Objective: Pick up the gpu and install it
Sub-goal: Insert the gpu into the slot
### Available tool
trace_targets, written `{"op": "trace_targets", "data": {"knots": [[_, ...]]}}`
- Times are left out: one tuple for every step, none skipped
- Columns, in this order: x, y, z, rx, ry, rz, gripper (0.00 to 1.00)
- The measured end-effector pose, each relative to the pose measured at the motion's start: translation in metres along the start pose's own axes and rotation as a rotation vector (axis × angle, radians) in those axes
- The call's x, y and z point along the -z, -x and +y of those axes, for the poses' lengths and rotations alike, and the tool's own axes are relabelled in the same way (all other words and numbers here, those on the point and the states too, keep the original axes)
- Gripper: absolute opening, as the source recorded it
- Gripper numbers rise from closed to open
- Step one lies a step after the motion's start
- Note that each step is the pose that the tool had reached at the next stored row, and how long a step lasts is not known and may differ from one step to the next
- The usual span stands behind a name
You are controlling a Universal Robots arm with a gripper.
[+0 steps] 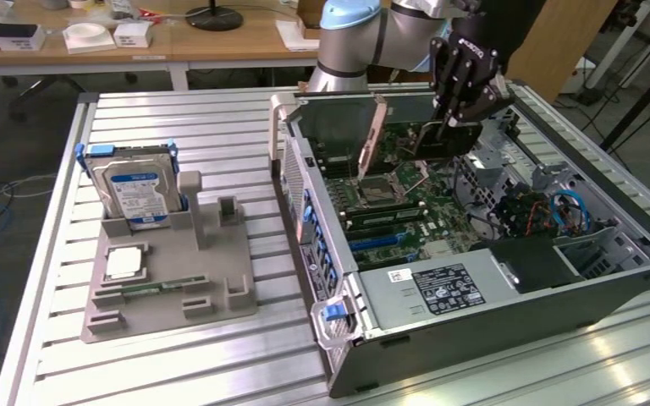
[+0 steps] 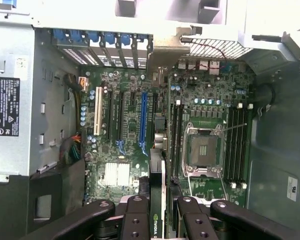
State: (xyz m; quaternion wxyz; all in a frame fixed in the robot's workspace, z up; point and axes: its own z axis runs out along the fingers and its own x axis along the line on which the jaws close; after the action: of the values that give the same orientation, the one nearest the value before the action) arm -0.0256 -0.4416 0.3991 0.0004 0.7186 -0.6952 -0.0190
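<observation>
You had pincer (image 1: 456, 125) clamped on gpu (image 1: 429, 144), card hanging above motherboard (image 2: 135, 125) inside open computer case (image 1: 494, 347). Hard drive (image 1: 135, 190) stood in grey holder (image 1: 167, 309) on bench (image 1: 190, 118).

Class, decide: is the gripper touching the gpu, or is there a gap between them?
Touching. The wrist view shows the gpu pinched edge-on within the gripper, which presses against both its faces.
</observation>
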Motion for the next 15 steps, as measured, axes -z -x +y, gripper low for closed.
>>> {"op": "trace_targets", "data": {"knots": [[-0.0018,0.0,0.0006,0.0,-0.0014,0.0001,0.26],[-0.0036,0.0,0.0012,0.0,-0.0024,0.0001,0.26],[-0.0054,0.0,0.0018,0.0,-0.0032,0.0,0.26],[-0.0072,0.0,0.0021,-0.001,-0.0037,0.0,0.26],[-0.0091,0.0,0.0022,-0.002,-0.0039,0.0,0.26],[-0.0108,0.0,0.0023,-0.002,-0.0042,0.0001,0.26],[-0.0126,0.0,0.0024,-0.003,-0.0046,0.0001,0.26],[-0.0145,0.0,0.0027,-0.005,-0.0053,0.0001,0.26],[-0.0163,0.0,0.0029,-0.009,-0.0058,0.0,0.26],[-0.0181,0.0,0.0031,-0.013,-0.0062,-0.0001,0.26],[-0.0199,0.0,0.0035,-0.019,-0.0068,-0.0003,0.26],[-0.0217,0.0,0.0039,-0.024,-0.0073,-0.0004,0.26],[-0.0236,0.0,0.0043,-0.029,-0.0079,-0.0006,0.26],[-0.0255,0.0,0.0047,-0.034,-0.0085,-0.0006,0.26],[-0.0273,0.0,0.0051,-0.039,-0.0091,-0.0007,0.26]]}}
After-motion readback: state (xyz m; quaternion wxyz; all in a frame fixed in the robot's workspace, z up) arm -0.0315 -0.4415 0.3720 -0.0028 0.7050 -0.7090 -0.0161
